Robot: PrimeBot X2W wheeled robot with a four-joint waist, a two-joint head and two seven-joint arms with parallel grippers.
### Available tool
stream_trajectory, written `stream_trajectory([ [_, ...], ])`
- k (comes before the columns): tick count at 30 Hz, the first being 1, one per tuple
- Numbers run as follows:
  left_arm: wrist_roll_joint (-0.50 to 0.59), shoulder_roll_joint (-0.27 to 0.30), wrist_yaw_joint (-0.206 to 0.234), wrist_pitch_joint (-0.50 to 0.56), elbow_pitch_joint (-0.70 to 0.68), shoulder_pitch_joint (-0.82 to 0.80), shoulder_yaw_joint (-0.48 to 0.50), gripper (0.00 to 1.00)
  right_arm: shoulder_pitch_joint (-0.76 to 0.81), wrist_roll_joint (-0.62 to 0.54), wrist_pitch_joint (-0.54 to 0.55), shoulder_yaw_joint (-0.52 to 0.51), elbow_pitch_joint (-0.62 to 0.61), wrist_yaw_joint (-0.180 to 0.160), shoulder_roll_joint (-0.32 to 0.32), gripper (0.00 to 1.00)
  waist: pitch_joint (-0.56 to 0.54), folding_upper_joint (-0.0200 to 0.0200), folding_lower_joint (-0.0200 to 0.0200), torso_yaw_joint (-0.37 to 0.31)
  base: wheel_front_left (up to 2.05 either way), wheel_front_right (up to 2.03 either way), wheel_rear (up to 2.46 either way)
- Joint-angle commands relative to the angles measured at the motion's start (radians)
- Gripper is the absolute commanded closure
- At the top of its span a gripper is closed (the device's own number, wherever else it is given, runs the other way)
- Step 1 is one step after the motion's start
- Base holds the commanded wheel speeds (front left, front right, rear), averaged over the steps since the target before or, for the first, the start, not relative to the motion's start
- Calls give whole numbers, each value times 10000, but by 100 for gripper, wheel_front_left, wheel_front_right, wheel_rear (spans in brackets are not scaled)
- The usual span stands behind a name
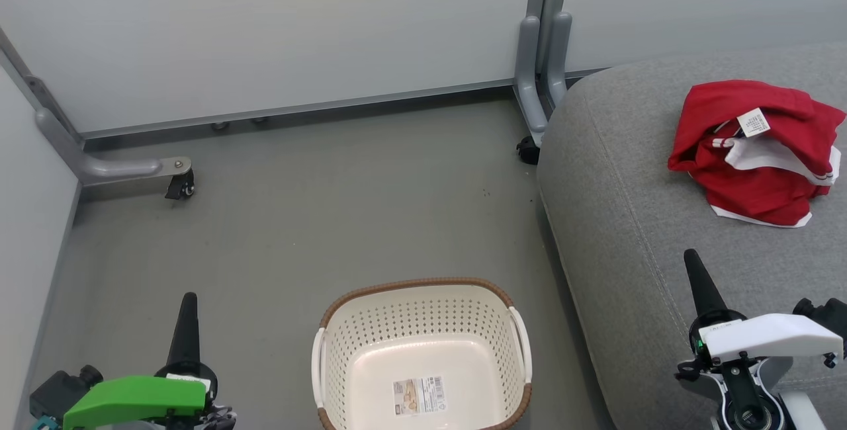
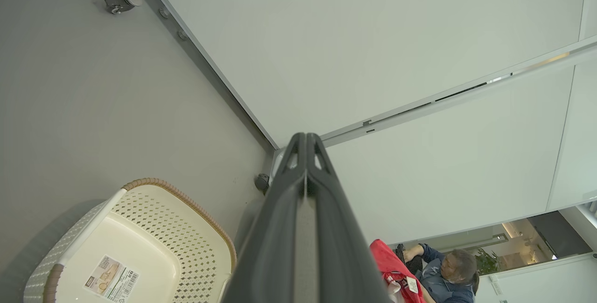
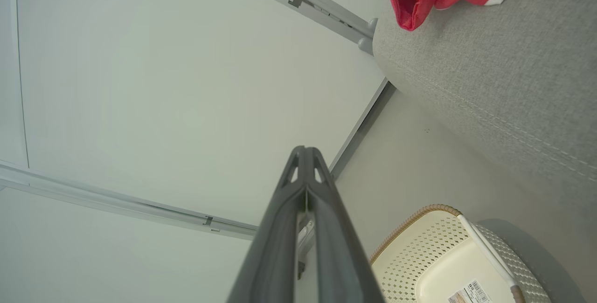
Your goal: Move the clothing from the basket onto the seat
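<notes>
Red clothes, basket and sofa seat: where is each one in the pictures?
Red clothes [image 1: 761,192], head view: red fabric below the white trim.
Basket [image 1: 417,282], head view: its brown far rim.
Sofa seat [image 1: 628,218], head view: bare grey cushion top.

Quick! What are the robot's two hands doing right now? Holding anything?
Left gripper, long dark fingers: closed, tips pressed together, holding nothing.
Right gripper, long dark fingers: closed, tips pressed together, holding nothing.

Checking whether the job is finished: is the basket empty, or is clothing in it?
Empty. The basket has a bare floor apart from a sticker; the red clothing lies heaped on the grey seat.
</notes>
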Motion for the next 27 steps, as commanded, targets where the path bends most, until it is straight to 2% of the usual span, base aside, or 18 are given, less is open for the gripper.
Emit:
stream_trajectory([
  [1, -224, 63, -15, 78, -72, -274, 49, 100, -262, 261, 86, -60, -42, 3, -17, 100, 9, 0, 0, -7, 0, 0, 0],
  [27, -2180, 47, -21, 700, 71, -684, 341, 100, -471, 2329, 701, -377, 174, 3, 157, 100, 165, 0, 0, -128, 0, 0, 0],
])
